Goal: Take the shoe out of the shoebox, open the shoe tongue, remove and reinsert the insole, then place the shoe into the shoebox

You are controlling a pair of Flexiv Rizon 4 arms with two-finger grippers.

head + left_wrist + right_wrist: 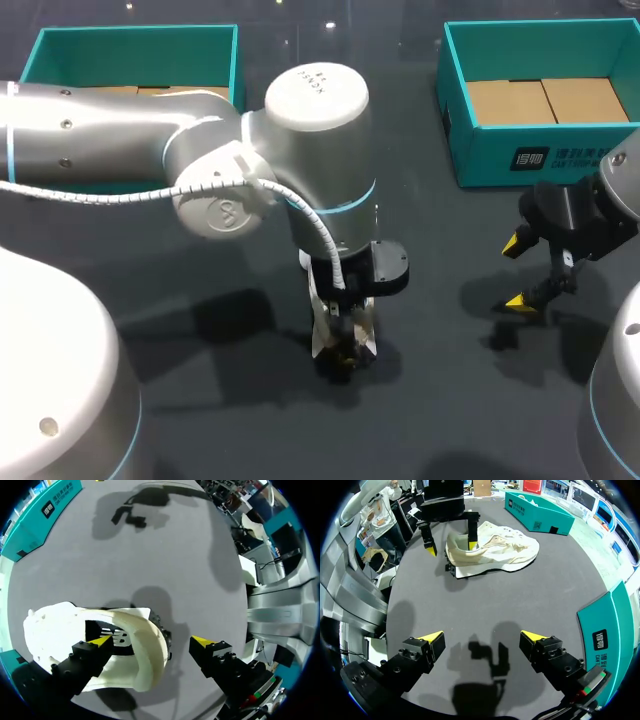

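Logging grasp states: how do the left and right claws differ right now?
Position: left yellow-tipped claw is at the cream sneaker; right yellow-tipped claw hangs over bare dark table, apart from it. Contents: left has the heel collar between its fingers, one tip inside the shoe; right has nothing. Both are open.
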